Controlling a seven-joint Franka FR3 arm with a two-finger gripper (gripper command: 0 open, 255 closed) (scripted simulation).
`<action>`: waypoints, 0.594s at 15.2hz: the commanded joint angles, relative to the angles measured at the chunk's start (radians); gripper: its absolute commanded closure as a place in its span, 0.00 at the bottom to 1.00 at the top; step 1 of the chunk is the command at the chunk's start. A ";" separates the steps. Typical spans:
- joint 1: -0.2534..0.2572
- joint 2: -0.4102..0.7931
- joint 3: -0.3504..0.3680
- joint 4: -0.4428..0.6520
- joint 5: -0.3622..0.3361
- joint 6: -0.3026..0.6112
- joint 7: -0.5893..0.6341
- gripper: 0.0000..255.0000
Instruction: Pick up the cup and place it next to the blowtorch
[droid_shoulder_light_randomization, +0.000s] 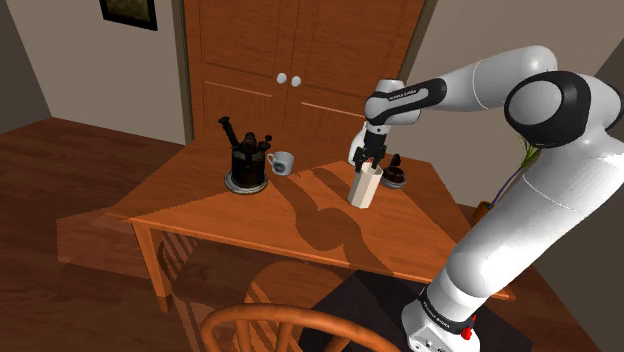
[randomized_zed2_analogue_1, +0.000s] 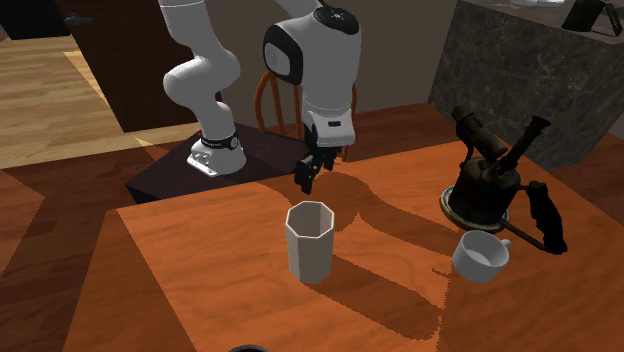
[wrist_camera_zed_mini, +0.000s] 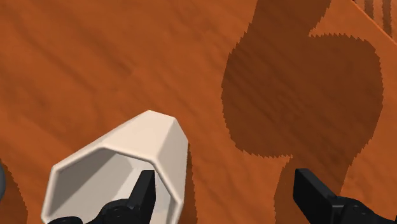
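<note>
Gripper (wrist_camera_zed_mini: 226, 179) jaws spread, one finger poss. inside rim, off-white faceted cup (wrist_camera_zed_mini: 159, 137), upright on wood table (wrist_camera_zed_mini: 95, 57)

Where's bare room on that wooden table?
Bare wood lies between the tall white faceted cup and the black blowtorch, and toward the table's edge by the wooden chair. It's crowded where the small white mug sits beside the blowtorch.

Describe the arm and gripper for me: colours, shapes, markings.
The arm has rounded white links with dark joints; small white lettering marks its dark wrist link and a red spot its base. The gripper is all black with two blocky fingers.
</note>
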 joint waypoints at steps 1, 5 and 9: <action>-0.010 0.079 -0.015 0.058 0.011 0.023 -0.036 0.00; -0.023 0.162 -0.023 0.097 0.027 0.068 -0.068 0.00; -0.025 0.187 -0.023 0.069 0.035 0.120 -0.075 0.00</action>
